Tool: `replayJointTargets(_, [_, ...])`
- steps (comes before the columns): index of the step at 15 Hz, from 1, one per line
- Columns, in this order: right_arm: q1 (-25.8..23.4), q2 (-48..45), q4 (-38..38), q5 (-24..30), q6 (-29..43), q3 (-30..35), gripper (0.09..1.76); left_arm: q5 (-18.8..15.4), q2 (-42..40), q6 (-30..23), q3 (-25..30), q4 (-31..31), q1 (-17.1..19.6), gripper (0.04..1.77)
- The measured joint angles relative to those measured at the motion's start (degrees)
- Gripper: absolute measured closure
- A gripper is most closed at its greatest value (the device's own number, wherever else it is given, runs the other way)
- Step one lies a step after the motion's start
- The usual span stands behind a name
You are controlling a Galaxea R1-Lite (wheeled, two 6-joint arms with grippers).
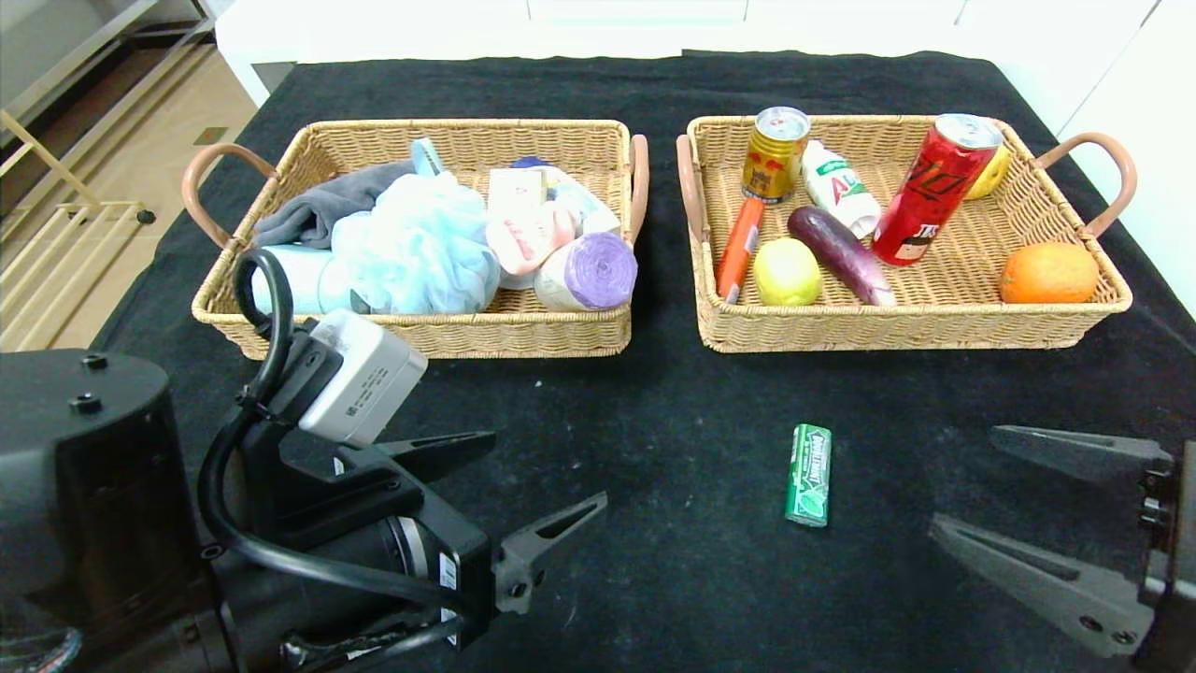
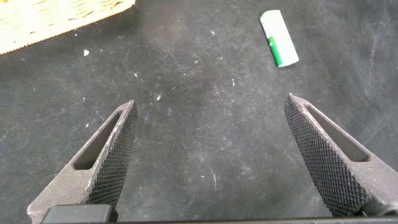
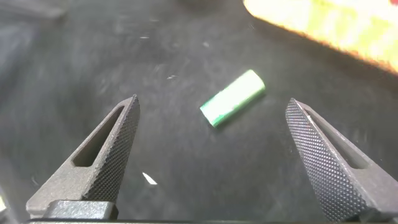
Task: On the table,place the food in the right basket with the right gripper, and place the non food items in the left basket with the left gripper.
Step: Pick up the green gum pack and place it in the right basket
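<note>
- Lying alone on the table [image 1: 654, 449], the chewing-gum pack [image 1: 808, 474] is waiting between the right gripper [image 1: 981, 491] and the right basket [image 1: 911, 318]
- Both grippers, including the left gripper [image 1: 523, 477], are standing wide open, holding nothing
- Closing across the pack's narrow width is looking wisest
- Right basket is holding lemon [image 1: 787, 271], sausage [image 1: 739, 248], eggplant [image 1: 841, 254]; left basket [image 1: 411, 327] is carrying bath pouf [image 1: 420, 245], towel [image 1: 322, 210], bag roll [image 1: 589, 271]

Left gripper [image 1: 537, 477] sits low at the near left, arm angled inward, jaws spread wide with nothing between them. Right gripper [image 1: 972, 486] is low at near right, pointing inward, jaws also wide apart, nothing held.
</note>
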Motion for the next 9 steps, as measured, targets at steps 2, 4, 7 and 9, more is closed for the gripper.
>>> replayJointTargets(2, [5.6,1.3,10.4,-10.5,5.8,-7.6,0.14,0.0,0.0,0.0,0.0,0.0,0.0,0.1])
replayJointTargets(4, [9.9,3.8,16.3,-19.2,11.2,-14.4,0.14,0.1,0.0,0.0,0.0,0.0,0.0,0.1])
replayJointTargets(7, [13.2,9.3,23.0,-28.1,20.4,-23.2,0.14,0.9,0.0,0.0,0.0,-0.1,0.1,0.1])
replayJointTargets(9, [14.6,13.4,28.4,-32.9,25.9,-28.8,0.14,1.4,0.0,0.0,0.0,-0.1,0.1,0.1])
